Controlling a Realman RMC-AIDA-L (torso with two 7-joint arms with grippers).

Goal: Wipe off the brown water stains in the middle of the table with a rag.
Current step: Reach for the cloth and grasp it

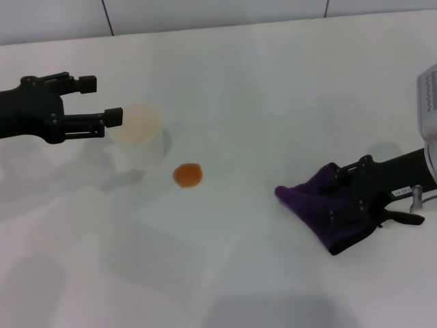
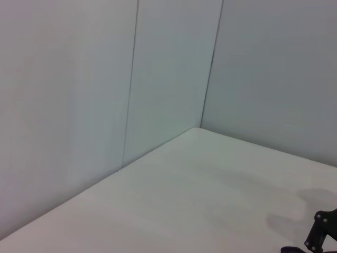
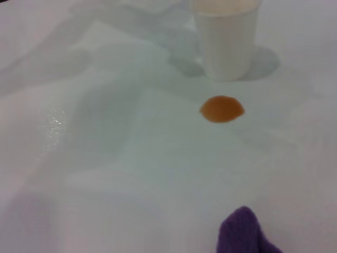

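- Plainly still unwiped: brown water stains point(image 1: 188, 175), one small round orange-brown blot, sitting wet on the bare white table point(image 1: 273, 109) near its middle.
- Lying just beside the pale cup point(image 1: 138, 134), on the side of the cup toward the robot and toward its right arm; not touching the cup, as the right wrist view shows a strip of table between them.
- Well apart from the blot, on its right-arm side: rag point(image 1: 321, 205), dark purple, bunched and resting on the table, its loose corner pointing back toward the blot.
- Over the rag's far end from the blot: right claw point(image 1: 355, 201), still open, closing on the cloth and low to the table.
- Judged the nearer working arm; coming move likely a straight drag of the rag across open table toward the blot, stopping short of the cup.
- Beyond the cup from the blot: left claw point(image 1: 92, 102), raised, fingers spread, gripping nothing, idle beside the cup's rim.
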